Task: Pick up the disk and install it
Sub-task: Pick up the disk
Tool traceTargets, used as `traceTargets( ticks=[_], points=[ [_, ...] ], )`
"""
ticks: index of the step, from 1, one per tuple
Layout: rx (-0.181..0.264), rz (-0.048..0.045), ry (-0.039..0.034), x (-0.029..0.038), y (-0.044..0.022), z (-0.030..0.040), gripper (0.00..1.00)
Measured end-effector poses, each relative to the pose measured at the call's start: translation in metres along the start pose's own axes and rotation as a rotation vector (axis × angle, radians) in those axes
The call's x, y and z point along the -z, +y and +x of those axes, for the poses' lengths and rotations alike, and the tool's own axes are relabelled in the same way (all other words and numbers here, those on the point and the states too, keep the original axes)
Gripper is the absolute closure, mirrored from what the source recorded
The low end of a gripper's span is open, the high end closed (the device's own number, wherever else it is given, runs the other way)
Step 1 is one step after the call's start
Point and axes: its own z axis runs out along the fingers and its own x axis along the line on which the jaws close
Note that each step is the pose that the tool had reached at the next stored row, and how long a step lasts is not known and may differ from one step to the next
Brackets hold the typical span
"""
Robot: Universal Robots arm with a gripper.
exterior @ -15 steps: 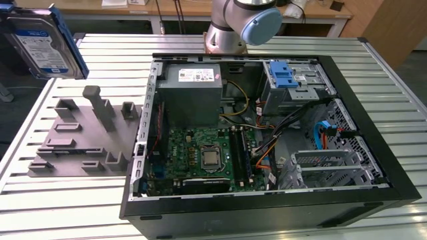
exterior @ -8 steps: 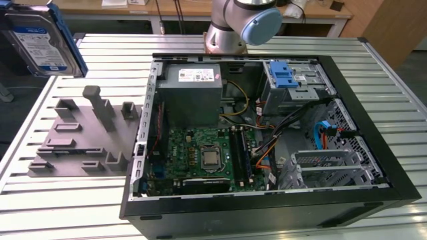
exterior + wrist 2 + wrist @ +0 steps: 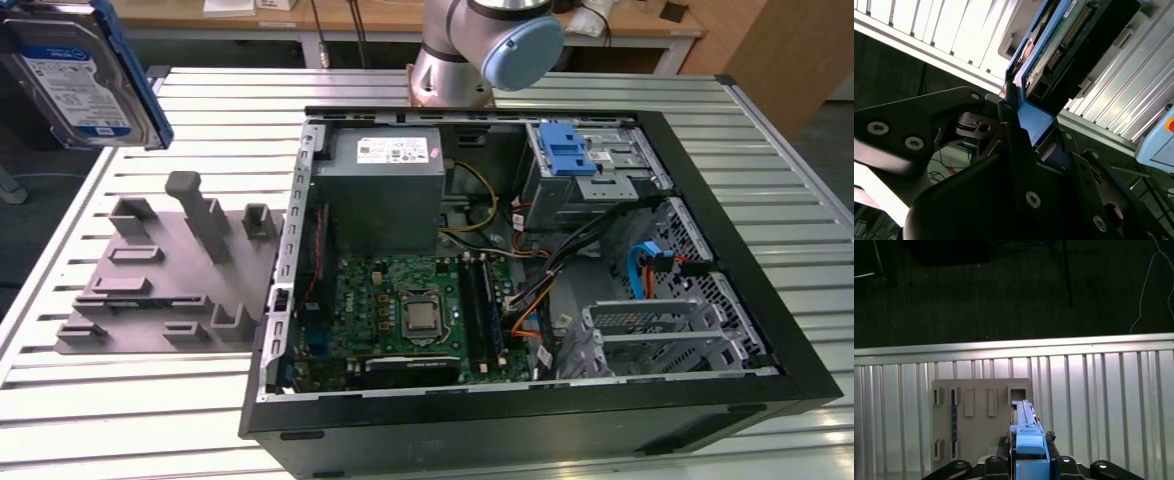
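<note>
Disk (image 3: 74,75) gripped by tool (image 3: 1030,465), above grey fixture (image 3: 147,292)

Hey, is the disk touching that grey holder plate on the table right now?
Apart. In the exterior view the disk hangs clear of the grey holder plate, with bare table showing between them.

A slatted metal table (image 3: 120,410) lies in the middle of the exterior view. Behind it, at 12 o'clock, stands a wooden desk (image 3: 387,18); at 2 o'clock, a wooden cabinet (image 3: 781,60). The floor (image 3: 1004,290) is dark.
</note>
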Motion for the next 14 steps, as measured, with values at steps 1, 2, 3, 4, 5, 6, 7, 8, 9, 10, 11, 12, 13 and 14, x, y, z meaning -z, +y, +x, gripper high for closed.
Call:
traceTargets(
  ticks=[1,2,3,4,5,6,7,8,9,10,11,12,13,14],
  points=[
    [0.000,0.0000,0.0000,0.0010,0.0000,0.0000,0.64],
    [0.000,0.0000,0.0000,0.0018,0.0000,0.0000,0.64],
    [0.000,-0.0001,0.0001,0.0027,0.0000,0.0000,0.64],
    [0.000,-0.0001,0.0001,0.0035,0.0000,0.0000,0.64],
    [0.000,0.0000,0.0000,0.0042,0.0000,-0.0001,0.64],
    [0.000,0.0000,0.0000,0.0050,0.0000,-0.0001,0.64],
    [0.000,0.0000,0.0001,0.0058,0.0000,-0.0001,0.64],
    [0.000,0.0000,0.0000,0.0065,0.0001,-0.0001,0.64],
    [0.000,0.0000,0.0000,0.0072,0.0001,-0.0001,0.64],
    [0.000,0.0000,0.0000,0.0079,0.0001,-0.0001,0.64],
    [0.000,0.0000,0.0000,0.0086,0.0001,-0.0001,0.64],
    [0.000,0.0000,0.0000,0.0092,0.0001,-0.0001,0.64],
    [0.000,-0.0001,0.0001,0.0098,0.0001,-0.0001,0.64],
    [0.000,0.0000,0.0000,0.0105,0.0001,-0.0002,0.64]
  ],
)
